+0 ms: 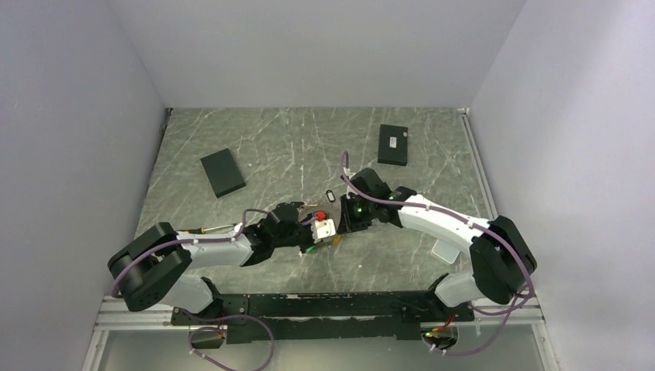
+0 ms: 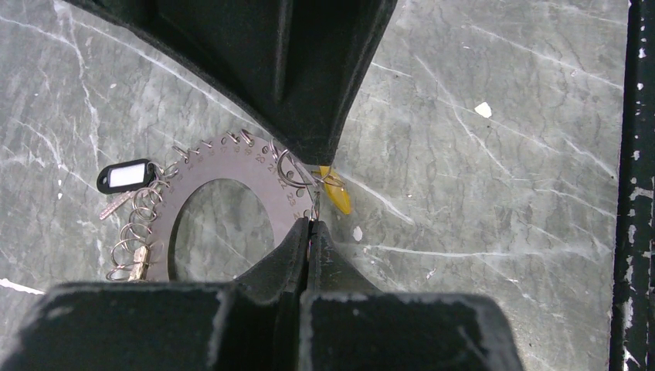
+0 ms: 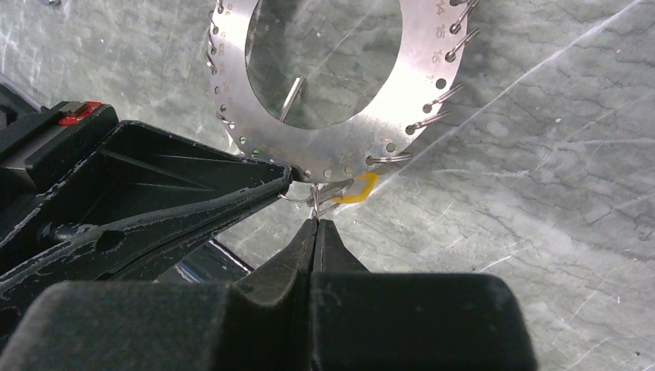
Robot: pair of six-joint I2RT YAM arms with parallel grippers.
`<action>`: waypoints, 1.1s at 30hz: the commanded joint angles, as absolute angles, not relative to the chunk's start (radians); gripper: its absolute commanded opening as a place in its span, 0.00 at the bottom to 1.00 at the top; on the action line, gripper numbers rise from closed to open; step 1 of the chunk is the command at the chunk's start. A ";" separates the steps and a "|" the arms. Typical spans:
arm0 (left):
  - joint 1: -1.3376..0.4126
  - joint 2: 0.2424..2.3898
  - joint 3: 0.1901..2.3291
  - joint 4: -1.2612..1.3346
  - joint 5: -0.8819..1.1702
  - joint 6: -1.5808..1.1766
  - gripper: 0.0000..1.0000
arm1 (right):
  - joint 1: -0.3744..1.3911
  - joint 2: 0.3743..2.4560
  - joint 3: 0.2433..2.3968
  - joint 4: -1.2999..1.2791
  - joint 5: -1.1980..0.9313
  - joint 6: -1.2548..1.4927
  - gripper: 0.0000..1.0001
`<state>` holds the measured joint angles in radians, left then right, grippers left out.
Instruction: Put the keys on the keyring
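A grey marbled table (image 1: 309, 139) sits inside pale walls, with two black-and-white robot arms bolted at its near edge. The left arm (image 1: 208, 251) and right arm (image 1: 440, 220) both reach inward, and their tips meet near the table's middle. Two flat black boxes lie further back, well apart, one on the left (image 1: 222, 171) and one on the right (image 1: 393, 144). Between the arm tips is the keyring (image 2: 232, 162), a flat silver disc with a wide round hole. Small numbered holes run along its rim, many of them strung with little wire split rings (image 2: 135, 224). It is held up off the table. The left gripper (image 2: 311, 228) has its jaws pressed together, pinching the keyring's rim. The right gripper (image 3: 315, 224) comes from the opposite side, jaws also closed tight, nipping a small ring (image 3: 315, 202) just off the same stretch of rim. A black oval tag (image 2: 123, 176) with a white label hangs at the far side of the keyring, with a silver key (image 2: 116, 205) beside it. A yellow key (image 2: 337, 197) lies by the small ring, just beside both sets of fingertips.
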<state>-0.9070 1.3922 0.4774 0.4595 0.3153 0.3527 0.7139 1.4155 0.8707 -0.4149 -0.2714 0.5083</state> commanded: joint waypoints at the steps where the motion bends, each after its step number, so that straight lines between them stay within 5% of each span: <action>1: -0.911 1.397 0.508 0.510 0.301 0.356 0.00 | 0.717 1.425 0.911 -0.400 -0.292 0.502 0.00; 33: -0.911 1.396 0.498 0.525 0.269 0.341 0.00 | 0.744 1.434 0.919 -0.409 -0.302 0.503 0.00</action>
